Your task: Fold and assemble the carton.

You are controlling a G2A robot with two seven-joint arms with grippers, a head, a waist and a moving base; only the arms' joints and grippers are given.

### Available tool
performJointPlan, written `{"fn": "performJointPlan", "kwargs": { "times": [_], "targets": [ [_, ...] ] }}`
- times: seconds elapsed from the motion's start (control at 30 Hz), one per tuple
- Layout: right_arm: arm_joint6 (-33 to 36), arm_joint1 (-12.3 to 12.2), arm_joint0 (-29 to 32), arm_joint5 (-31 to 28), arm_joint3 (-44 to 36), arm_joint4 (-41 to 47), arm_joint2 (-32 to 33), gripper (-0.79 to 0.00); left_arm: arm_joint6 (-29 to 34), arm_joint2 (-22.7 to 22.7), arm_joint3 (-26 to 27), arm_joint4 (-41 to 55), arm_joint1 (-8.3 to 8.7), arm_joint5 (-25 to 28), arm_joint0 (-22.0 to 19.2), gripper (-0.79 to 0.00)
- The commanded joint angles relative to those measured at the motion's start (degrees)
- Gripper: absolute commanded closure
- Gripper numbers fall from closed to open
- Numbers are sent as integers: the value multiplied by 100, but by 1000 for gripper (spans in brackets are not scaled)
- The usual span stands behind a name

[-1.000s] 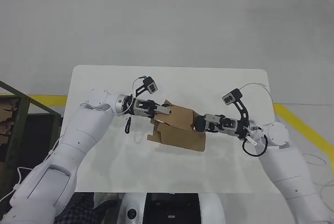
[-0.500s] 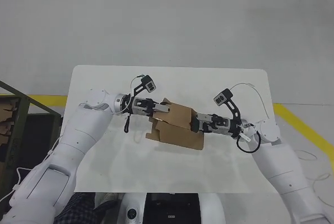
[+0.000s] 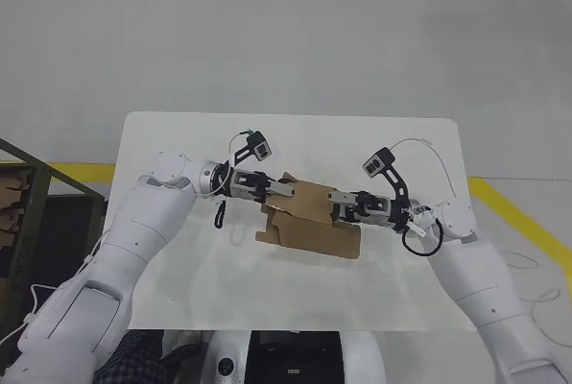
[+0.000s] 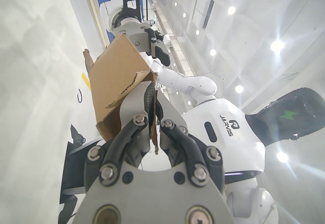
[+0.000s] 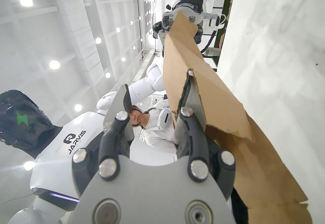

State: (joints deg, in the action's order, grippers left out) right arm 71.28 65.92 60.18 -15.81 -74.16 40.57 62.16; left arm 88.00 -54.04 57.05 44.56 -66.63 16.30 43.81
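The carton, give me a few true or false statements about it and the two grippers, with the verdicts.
1. The left gripper is shut on an edge of the carton. True.
2. The right gripper is clamped shut on the carton. False: it is open, with the cardboard lying against one finger.
3. The two grippers are at opposite ends of the carton. True.
4. The carton is a fully closed box. False: it is only partly folded, with flaps sticking out.
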Motion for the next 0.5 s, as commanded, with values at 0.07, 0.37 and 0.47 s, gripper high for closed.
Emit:
{"fn": "performJointPlan", "kwargs": {
  "times": [0.07, 0.37, 0.47],
  "targets": [
    [-18, -3, 25, 4, -14, -48, 18, -212, -4, 9, 21, -24, -6, 4, 10, 0],
    [-55, -7, 89, 61, -73, -159, 30, -108, -20, -1, 39, -48, -14, 20, 22, 0],
    [-73, -6, 101, 78, -87, -165, 36, 0, -16, -18, 59, -50, -9, 15, 37, 0]
  ]
}}
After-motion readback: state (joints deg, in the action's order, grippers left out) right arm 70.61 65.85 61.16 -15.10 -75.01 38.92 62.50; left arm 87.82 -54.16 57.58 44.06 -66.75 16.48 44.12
